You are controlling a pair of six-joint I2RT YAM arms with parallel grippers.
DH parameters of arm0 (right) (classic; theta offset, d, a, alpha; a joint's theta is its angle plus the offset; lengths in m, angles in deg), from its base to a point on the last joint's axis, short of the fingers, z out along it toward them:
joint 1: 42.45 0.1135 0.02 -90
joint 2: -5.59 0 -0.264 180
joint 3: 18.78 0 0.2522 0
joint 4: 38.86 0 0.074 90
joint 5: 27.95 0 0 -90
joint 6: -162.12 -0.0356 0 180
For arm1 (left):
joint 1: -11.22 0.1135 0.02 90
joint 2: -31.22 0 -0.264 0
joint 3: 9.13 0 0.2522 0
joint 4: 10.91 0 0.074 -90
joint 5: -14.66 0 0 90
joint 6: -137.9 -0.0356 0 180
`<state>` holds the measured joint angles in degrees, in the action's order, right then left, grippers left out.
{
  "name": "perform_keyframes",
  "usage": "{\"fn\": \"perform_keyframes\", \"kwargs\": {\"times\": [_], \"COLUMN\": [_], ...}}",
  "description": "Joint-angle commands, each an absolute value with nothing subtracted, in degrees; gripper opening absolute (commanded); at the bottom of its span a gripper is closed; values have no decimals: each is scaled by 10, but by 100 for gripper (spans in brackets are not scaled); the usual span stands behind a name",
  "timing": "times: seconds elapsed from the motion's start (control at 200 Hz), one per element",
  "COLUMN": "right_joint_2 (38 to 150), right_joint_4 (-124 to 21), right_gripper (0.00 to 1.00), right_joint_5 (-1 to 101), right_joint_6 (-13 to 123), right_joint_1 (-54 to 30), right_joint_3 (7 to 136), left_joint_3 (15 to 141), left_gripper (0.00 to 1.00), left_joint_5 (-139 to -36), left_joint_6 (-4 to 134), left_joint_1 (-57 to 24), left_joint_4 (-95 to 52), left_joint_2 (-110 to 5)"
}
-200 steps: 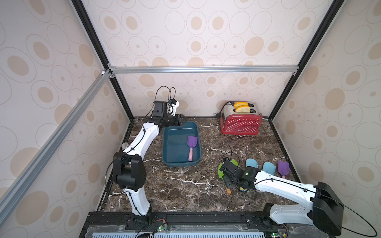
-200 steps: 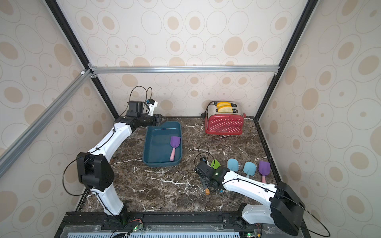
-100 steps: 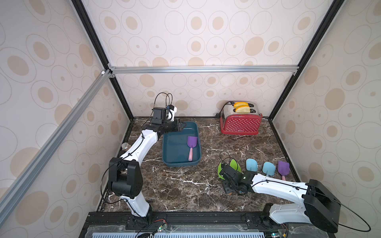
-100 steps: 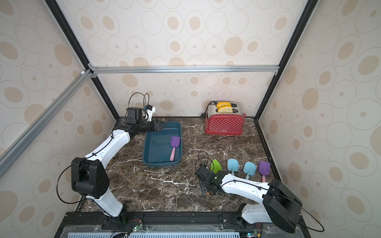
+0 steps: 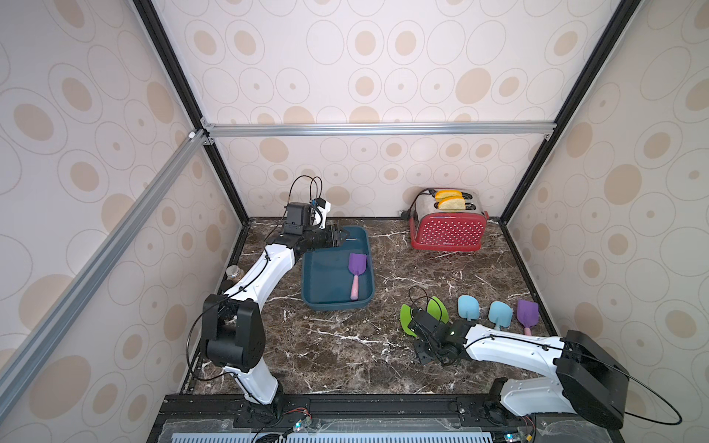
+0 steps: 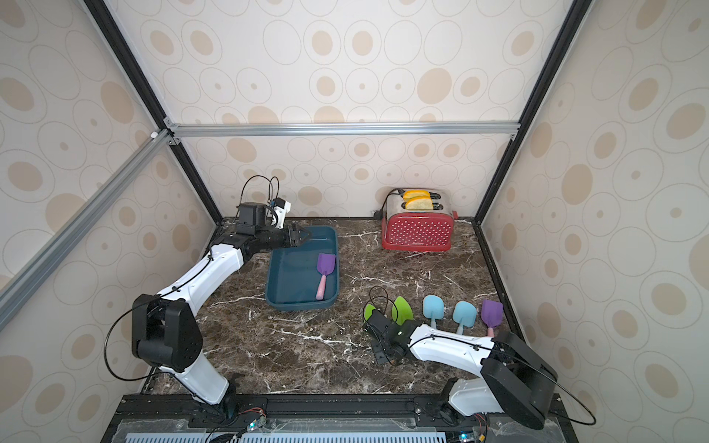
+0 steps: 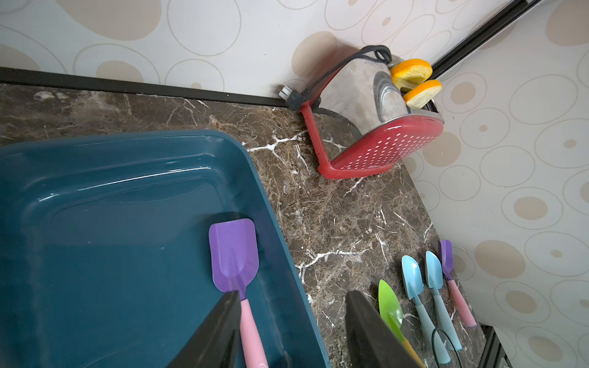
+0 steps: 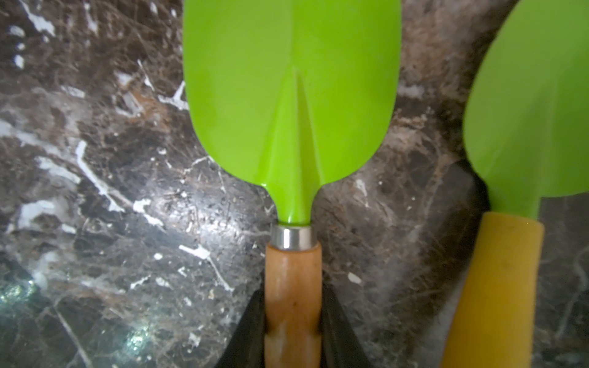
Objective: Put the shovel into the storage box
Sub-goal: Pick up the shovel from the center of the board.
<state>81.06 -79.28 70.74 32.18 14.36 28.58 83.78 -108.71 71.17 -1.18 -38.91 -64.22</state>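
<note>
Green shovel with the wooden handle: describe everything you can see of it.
The green shovel has a glossy, rounded bright-green blade with a centre crease, a silvery collar and a varnished wooden handle. It seems to lie flat on the marble tabletop. The right gripper is shut on the handle below the collar. A yellow-handled green shovel lies beside it, apart.

a lab robot cell, styled as mock kitchen, is shown: wallpaper panels (image 5: 364,57) held by alu frame (image 5: 376,129), marble-look top (image 5: 345,345) walled in, toaster (image 5: 447,234) set at back, 2 robot arms (image 5: 510,347) mounted at front.
</note>
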Motion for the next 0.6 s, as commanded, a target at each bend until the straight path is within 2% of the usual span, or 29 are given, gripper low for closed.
{"fn": "perform_keyframes", "kwargs": {"times": [0.0,0.235,0.596], "right_joint_2": [795,769,879], "right_joint_4": [-835,-899,-885], "right_gripper": [8,6,5], "right_joint_5": [725,805,857], "right_joint_6": [333,412,515], "right_joint_1": [149,150,149], "right_joint_3": [308,432,587], "left_joint_3": [811,703,636], "left_gripper": [58,61,58], "left_joint_5": [-1110,-1133,-1115], "left_joint_6": [741,804,846], "left_joint_1": [-19,-69,-132], "left_joint_4": [-347,-256,-211], "left_joint_2": [-610,-550,-508]}}
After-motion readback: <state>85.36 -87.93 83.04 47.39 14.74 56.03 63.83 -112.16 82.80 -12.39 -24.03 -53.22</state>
